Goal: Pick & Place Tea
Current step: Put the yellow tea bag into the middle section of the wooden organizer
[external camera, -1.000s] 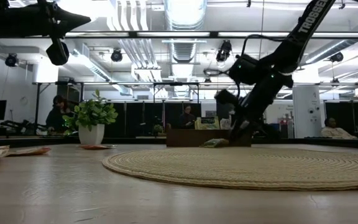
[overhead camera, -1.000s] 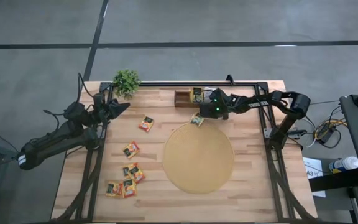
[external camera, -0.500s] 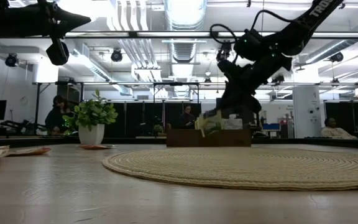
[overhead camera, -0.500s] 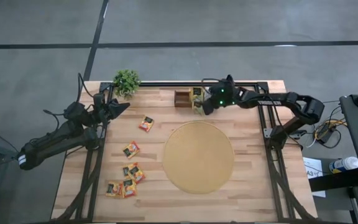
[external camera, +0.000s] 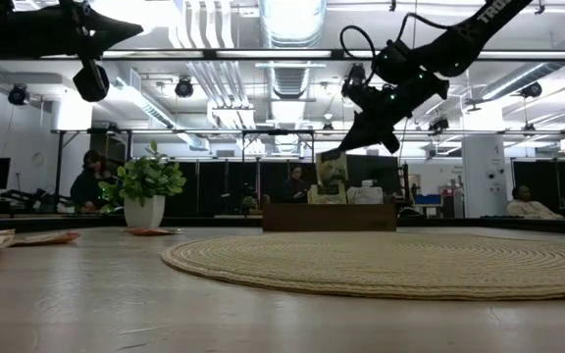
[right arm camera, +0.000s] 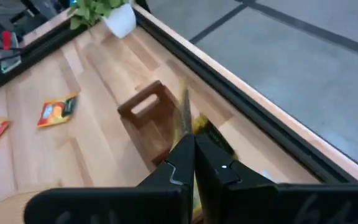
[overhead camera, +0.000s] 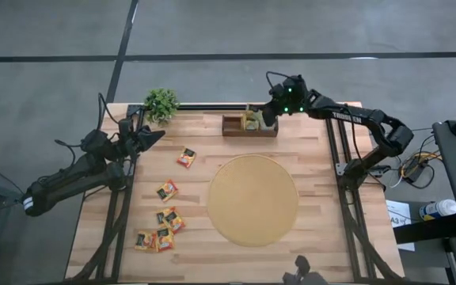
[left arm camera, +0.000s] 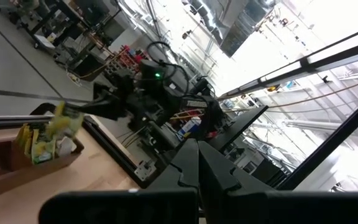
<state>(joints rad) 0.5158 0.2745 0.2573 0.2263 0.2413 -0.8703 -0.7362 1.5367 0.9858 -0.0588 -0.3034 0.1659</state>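
Now, right arm: stretched over the table's far edge.
Right claw (overhead camera: 261,119): pinching a sachet (external camera: 332,169), tray (overhead camera: 236,128) just below.
Left claw (overhead camera: 158,134): pressed together, empty.

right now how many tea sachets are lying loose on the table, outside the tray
6 visible: one sachet nearest the tray, one farther out, two overlapping, and two side by side farthest from it. Overlaps may hide more.

High view evenly lit, soft faint shadows on tabletop (overhead camera: 323,237); low view backlit by bright ceiling lights (external camera: 292,20), arms dark silhouettes, near tabletop soft; left wrist view blown-out glare, tilted; right wrist view motion-blurred, near gripper (right arm camera: 193,146) unfocused.
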